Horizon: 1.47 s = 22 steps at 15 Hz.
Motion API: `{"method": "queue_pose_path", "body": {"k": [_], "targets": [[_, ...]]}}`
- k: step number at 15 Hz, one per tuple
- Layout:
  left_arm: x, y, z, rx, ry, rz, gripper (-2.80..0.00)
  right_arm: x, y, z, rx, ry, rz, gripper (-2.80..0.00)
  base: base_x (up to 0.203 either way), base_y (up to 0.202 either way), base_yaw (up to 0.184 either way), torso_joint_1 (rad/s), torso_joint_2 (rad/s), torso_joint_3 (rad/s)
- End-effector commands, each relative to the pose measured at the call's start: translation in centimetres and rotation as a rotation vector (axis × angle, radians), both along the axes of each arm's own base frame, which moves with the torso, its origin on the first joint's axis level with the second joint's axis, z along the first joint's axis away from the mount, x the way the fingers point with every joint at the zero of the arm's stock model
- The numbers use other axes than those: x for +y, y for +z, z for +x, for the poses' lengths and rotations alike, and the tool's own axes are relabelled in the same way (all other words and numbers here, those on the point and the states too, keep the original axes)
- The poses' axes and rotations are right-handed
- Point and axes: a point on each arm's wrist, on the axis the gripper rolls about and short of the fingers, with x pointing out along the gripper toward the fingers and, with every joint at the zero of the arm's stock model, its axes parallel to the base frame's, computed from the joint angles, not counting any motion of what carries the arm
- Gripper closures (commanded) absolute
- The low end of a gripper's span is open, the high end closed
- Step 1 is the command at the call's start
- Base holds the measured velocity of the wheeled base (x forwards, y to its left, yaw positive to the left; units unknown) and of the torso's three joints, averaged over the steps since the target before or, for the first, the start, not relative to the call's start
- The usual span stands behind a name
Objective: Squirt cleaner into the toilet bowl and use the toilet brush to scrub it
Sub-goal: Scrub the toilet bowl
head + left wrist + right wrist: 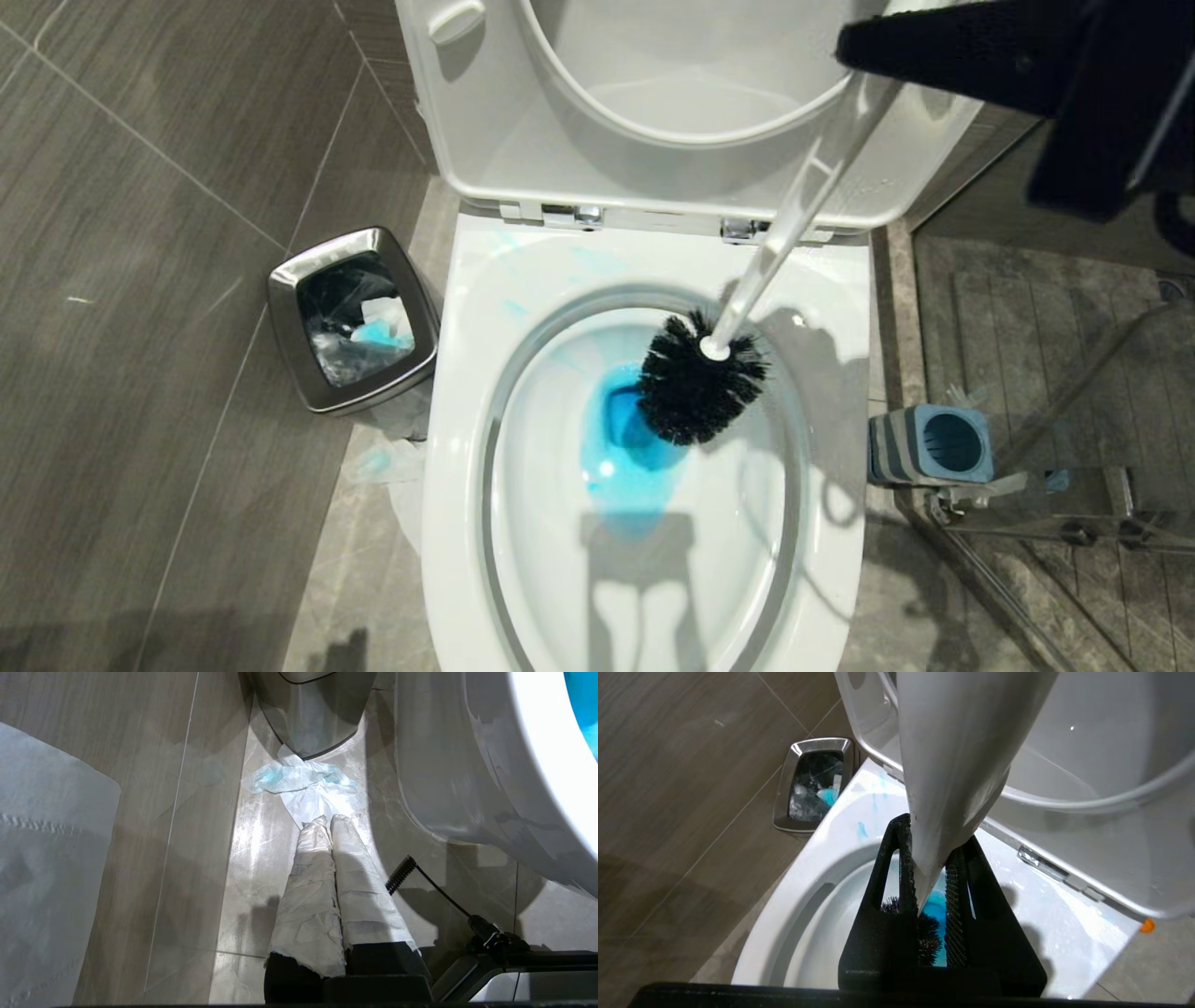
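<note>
1. Blue is what you catch first from the head view: the cleaner already pools vivid in the water at the centre of the toilet bowl, with pale streaks on the rim at about 11 o'clock. Your toilet brush hangs with its black bristle head just over the pool's 2 o'clock edge, the white handle slanting up toward 1 o'clock into the right gripper. Its empty holder sits on the floor at 3 o'clock of the bowl; the steel bin stands at 9 o'clock.

2. Left wrist view: your left gripper is parked low beside the bowl's outer wall, wrapped fingers pressed together with nothing between them, aimed at a blue-stained tissue on the floor.

3. Right wrist view: the right gripper's jaws are clamped narrow around the brush handle, bristles and blue water showing just beyond them.

4. Your call: squirting looks done, scrubbing is the step in hand. Next, you'll want to lower the head into the blue water and sweep it around the inner wall, keeping that clamp firm so the handle doesn't twist.
</note>
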Motion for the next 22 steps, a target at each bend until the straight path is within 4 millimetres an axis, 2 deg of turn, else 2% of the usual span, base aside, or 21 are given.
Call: {"method": "queue_pose_path", "body": {"k": [1, 8, 11, 14, 17, 22], "targets": [[0.0, 0.0, 0.0, 0.000, 0.002, 0.000, 0.00, 2.5, -2.4, 1.2, 0.005, -0.003, -0.038, 0.00, 0.000, 0.000, 0.000, 0.000, 0.00, 0.000], [0.0, 0.0, 0.0, 0.000, 0.000, 0.000, 0.00, 5.8, -6.6, 4.3, 0.048, -0.046, -0.080, 0.00, 0.000, 0.000, 0.000, 0.000, 0.00, 0.000], [0.0, 0.0, 0.0, 0.000, 0.000, 0.000, 0.00, 7.0, -9.2, 5.6, 0.124, -0.060, -0.084, 0.00, 0.000, 0.000, 0.000, 0.000, 0.00, 0.000], [0.0, 0.0, 0.0, 0.000, 0.002, 0.000, 0.00, 7.8, -11.8, 7.0, 0.122, -0.079, -0.063, 0.00, 0.000, 0.000, 0.000, 0.000, 0.00, 0.000], [0.0, 0.0, 0.0, 0.000, 0.002, 0.000, 0.00, 7.9, -14.0, 10.1, 0.110, -0.139, -0.041, 0.00, 0.000, 0.000, 0.000, 0.000, 0.00, 0.000], [0.0, 0.0, 0.0, 0.000, 0.000, 0.000, 0.00, 8.1, -15.5, 12.6, 0.109, -0.181, -0.039, 0.00, 0.000, 0.000, 0.000, 0.000, 0.00, 0.000]]}}
